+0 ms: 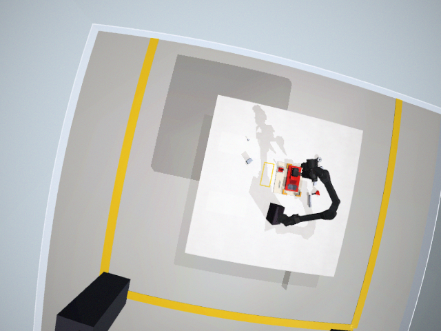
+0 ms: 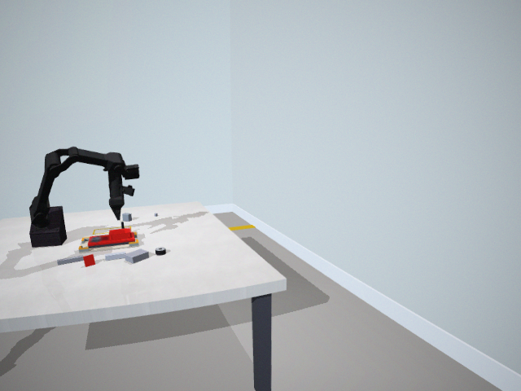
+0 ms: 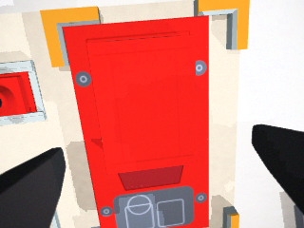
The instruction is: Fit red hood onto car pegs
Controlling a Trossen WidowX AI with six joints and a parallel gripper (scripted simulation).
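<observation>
The red hood (image 1: 290,178) (image 2: 111,236) (image 3: 142,109) lies flat on the car chassis in the jig (image 1: 278,183) (image 3: 71,19). In the wrist view grey pegs show in its corner holes, for example the peg (image 3: 84,78) at the upper left and the peg (image 3: 199,67) at the upper right. A grey part of the car (image 3: 154,209) shows past the hood's lower end. My gripper (image 1: 295,173) (image 2: 116,215) (image 3: 161,144) is open and empty. It hangs a little above the hood, with a finger on each side of it and apart from it.
A small holder with a red part (image 3: 14,95) (image 1: 280,169) sits beside the jig. A yellow outlined rectangle (image 1: 262,174) is marked next to it. Grey blocks (image 2: 137,255), a black wheel (image 2: 159,251), a red block (image 2: 89,260) and a grey cube (image 2: 126,217) lie around. The arm's base (image 2: 46,229) stands nearby.
</observation>
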